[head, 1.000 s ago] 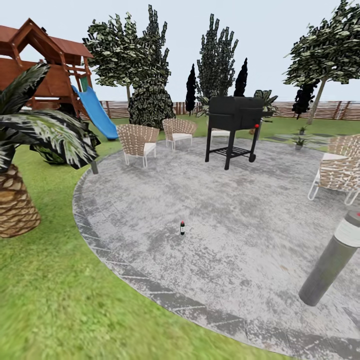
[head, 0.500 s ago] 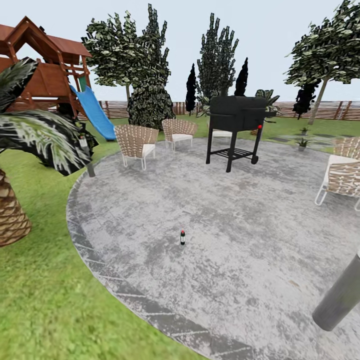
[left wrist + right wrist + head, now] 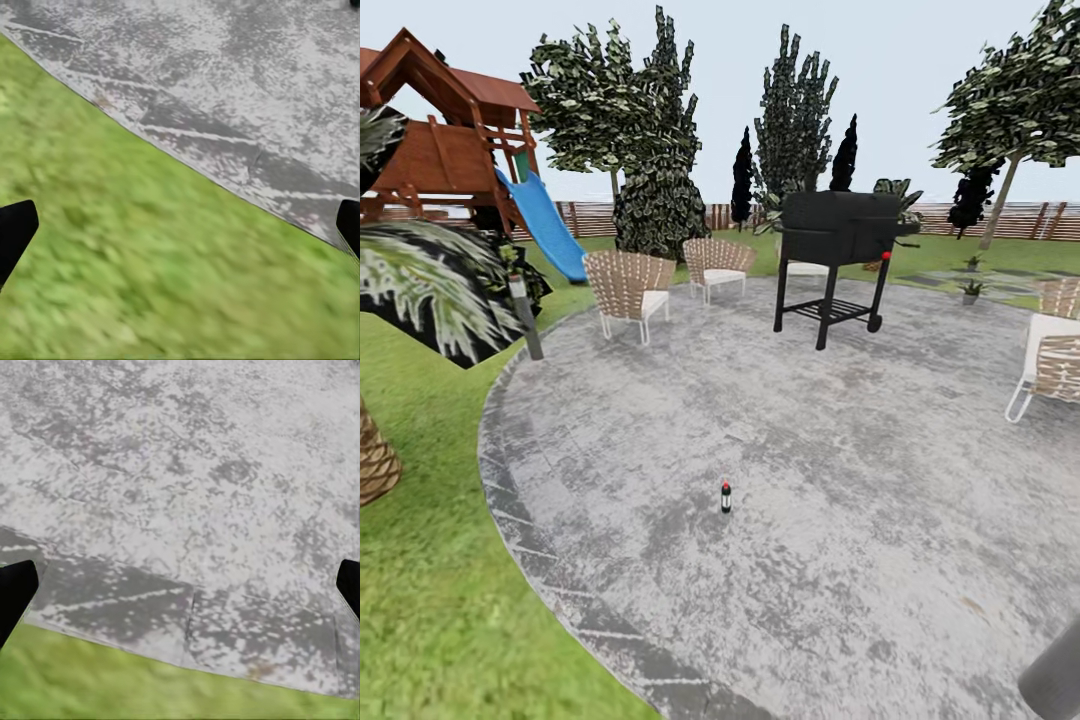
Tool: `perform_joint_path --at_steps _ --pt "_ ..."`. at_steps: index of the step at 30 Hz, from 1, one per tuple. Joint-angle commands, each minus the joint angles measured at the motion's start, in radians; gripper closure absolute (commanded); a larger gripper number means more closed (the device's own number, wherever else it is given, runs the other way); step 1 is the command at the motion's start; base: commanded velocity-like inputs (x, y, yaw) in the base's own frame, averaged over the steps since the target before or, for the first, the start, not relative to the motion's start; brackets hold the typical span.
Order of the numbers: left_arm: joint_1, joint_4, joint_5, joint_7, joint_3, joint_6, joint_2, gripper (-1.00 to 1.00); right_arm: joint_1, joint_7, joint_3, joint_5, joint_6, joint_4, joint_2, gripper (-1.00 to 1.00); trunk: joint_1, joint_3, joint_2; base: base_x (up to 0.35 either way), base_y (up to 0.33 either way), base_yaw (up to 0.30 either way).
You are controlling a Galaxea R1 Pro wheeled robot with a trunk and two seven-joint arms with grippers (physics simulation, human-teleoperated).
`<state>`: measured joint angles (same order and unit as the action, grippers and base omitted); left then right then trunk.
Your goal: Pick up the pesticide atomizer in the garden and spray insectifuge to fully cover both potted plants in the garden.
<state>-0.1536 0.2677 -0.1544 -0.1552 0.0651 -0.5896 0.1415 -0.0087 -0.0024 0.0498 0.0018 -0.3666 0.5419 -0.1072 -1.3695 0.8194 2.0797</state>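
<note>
The pesticide atomizer (image 3: 725, 496) stands upright on the round grey patio (image 3: 840, 450), a small dark bottle with a red top, several steps ahead of me. Two small potted plants (image 3: 971, 290) (image 3: 973, 263) sit far off at the back right, on the lawn beyond the patio. In the left wrist view my left gripper (image 3: 180, 229) is open over the grass at the patio's edge, with nothing between its fingers. In the right wrist view my right gripper (image 3: 180, 589) is open and empty above the paving near the grass border.
A black grill (image 3: 835, 250) stands at the back of the patio with wicker chairs (image 3: 625, 285) (image 3: 1050, 365) around it. A grey bollard (image 3: 1057, 682) is close at the bottom right. A palm (image 3: 420, 290) and a playset with a slide (image 3: 545, 225) lie to the left.
The whole view has shifted as I roll forward: the atomizer sits lower in the picture, the bollard has slid toward the bottom right corner, and the palm has drifted left.
</note>
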Motion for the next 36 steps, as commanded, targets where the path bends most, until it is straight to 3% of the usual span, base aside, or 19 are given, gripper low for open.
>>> perform_joint_path --at_steps 1,13,24,36 --pt "-0.001 -0.001 -0.007 -0.010 0.005 -0.001 0.000 -1.00 -0.001 0.000 0.001 0.000 -0.003 -0.001 0.000 -1.00 0.000 0.001 0.000 0.339 0.000 0.000" --pt "-0.001 -0.001 -0.007 -0.010 0.005 -0.001 0.000 -1.00 -0.001 -0.001 0.002 0.000 -0.003 -0.001 0.001 -1.00 0.000 0.000 0.000 0.339 0.000 -0.029" --pt "-0.001 -0.001 -0.007 -0.011 0.005 -0.001 0.000 -1.00 -0.001 -0.001 0.002 0.000 -0.002 -0.002 0.001 -1.00 0.000 -0.005 0.000 0.330 0.101 -0.228" --pt "-0.001 -0.001 -0.007 -0.012 0.005 -0.001 0.000 -1.00 -0.001 -0.001 0.002 0.000 -0.002 -0.002 0.000 -1.00 0.000 -0.012 0.000 0.222 0.256 -0.247"
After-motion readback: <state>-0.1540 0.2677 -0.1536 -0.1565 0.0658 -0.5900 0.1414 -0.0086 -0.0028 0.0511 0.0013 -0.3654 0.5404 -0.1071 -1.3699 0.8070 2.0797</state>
